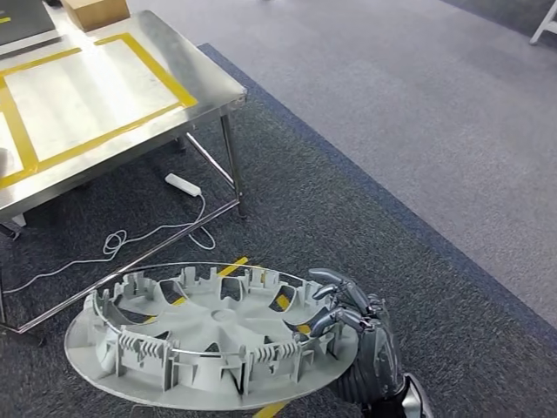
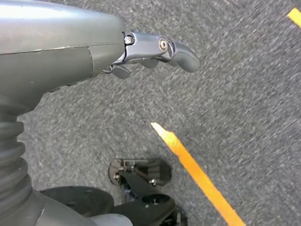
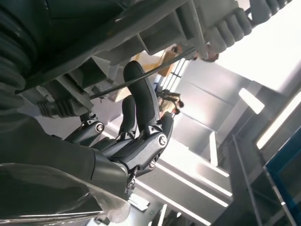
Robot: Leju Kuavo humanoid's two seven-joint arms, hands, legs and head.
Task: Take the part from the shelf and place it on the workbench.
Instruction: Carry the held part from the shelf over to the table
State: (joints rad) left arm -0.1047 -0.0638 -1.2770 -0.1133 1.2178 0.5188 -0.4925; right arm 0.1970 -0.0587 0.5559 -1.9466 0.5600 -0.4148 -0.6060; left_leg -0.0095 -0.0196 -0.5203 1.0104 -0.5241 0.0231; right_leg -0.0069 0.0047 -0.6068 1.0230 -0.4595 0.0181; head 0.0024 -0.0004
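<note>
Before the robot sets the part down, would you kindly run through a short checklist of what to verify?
1. Part held: the right robot hand has its fingers hooked over the rim of the grey round part; ok.
2. Grip security: one hand only, at the edge of a wide part; cannot tell.
3. Part level: roughly flat in the head view; ok.
4. Drop zone: the yellow-taped rectangle on the metal workbench looks bare; ok.
5. Part over the workbench: it hangs above the carpet, short of the table; not ok.
6. Path: a white cable lies on the floor under the workbench; cannot tell.
</note>
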